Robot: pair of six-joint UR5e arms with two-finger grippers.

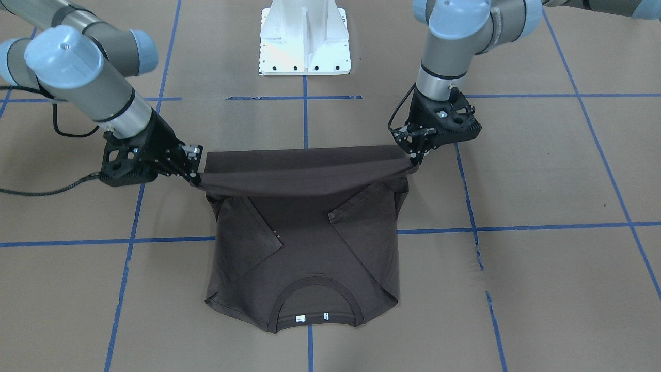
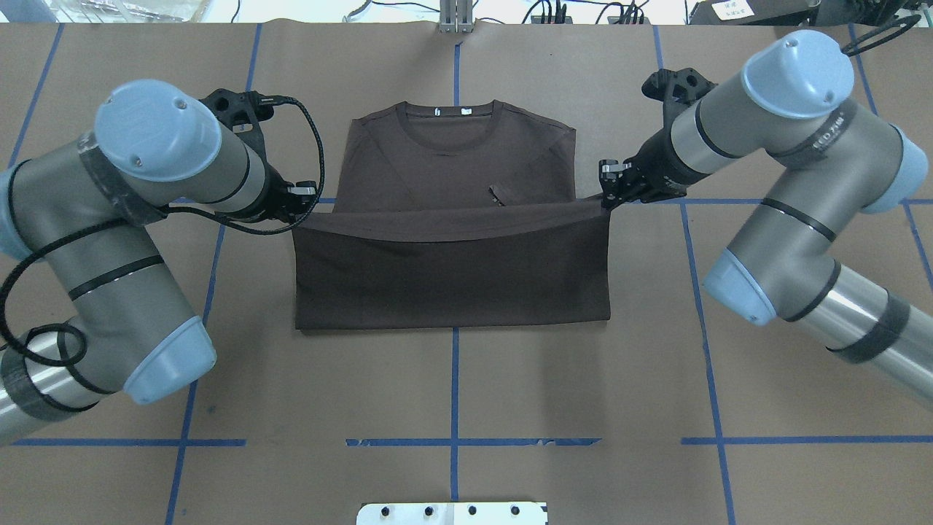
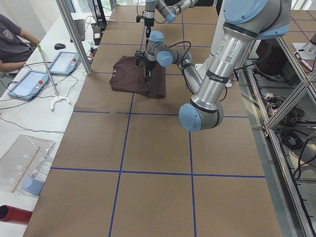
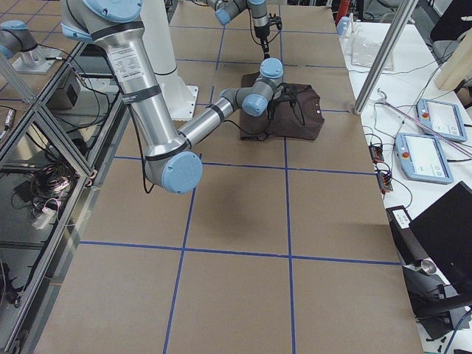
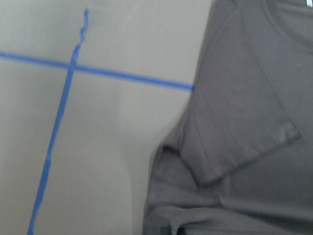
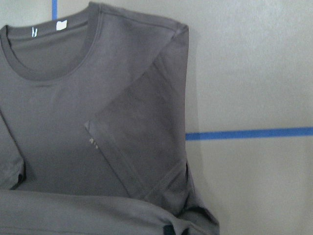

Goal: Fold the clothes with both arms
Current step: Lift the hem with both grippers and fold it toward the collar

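Observation:
The dark grey-brown T-shirt (image 1: 310,253) lies flat on the brown table, its collar (image 1: 316,287) on the side away from the robot and both sleeves folded in. Its hem (image 2: 452,222) is lifted and stretched taut between the two grippers, over the shirt's middle. My left gripper (image 2: 315,201) is shut on the hem's left corner; it also shows in the front view (image 1: 414,156). My right gripper (image 2: 607,198) is shut on the other corner, also seen in the front view (image 1: 194,176). The wrist views show the folded sleeves (image 5: 244,122) (image 6: 142,127) below.
The white pedestal (image 1: 304,41) stands at the robot's side of the table. Blue tape lines (image 2: 454,386) grid the brown surface. In the side views, tablets (image 3: 29,81) (image 4: 435,158) and a seated person (image 3: 12,39) are beyond the table's far edge.

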